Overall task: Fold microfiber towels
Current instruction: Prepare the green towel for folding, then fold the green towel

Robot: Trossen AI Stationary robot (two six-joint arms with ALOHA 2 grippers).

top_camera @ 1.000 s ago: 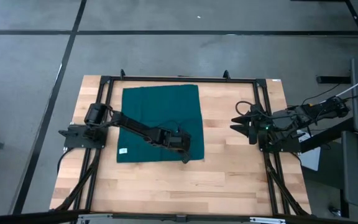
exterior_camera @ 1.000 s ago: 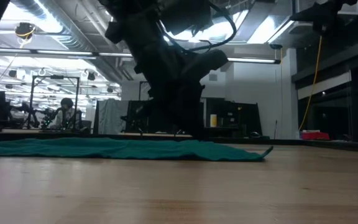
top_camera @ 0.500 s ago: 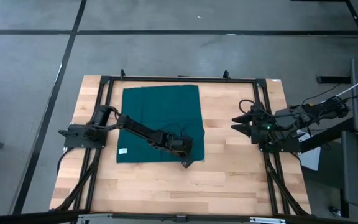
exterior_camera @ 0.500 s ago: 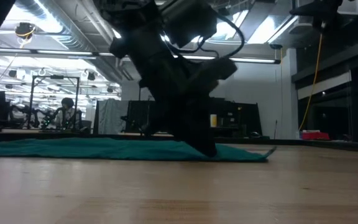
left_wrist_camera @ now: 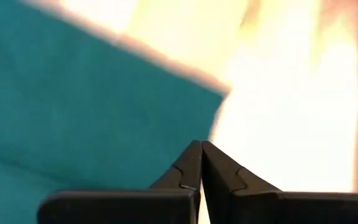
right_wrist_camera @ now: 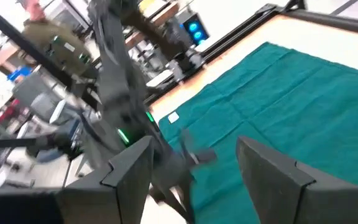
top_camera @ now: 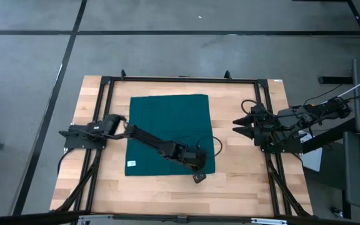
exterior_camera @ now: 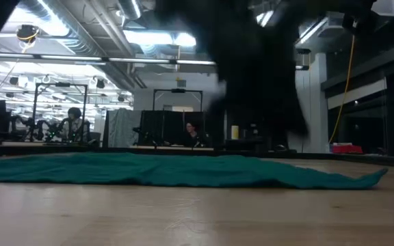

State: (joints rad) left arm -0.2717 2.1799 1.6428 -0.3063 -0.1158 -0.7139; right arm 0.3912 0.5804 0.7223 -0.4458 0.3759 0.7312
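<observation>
Item 1: dark teal-green microfiber towel (top_camera: 167, 131), 1 piece, lying spread flat on the wooden table (top_camera: 242, 181) inside the black frame (top_camera: 180, 79), a small white tag (top_camera: 130, 164) near its front-left corner. Item 2: left gripper (top_camera: 198, 177), arm stretched diagonally across the towel, fingertips at the towel's front-right corner by its edge; fingers pressed together and holding nothing. Item 3: right gripper (top_camera: 237, 125), waiting at the table's right side, apart from the towel, fingers partly open and holding nothing. In the low view the towel lies low across the tabletop.
</observation>
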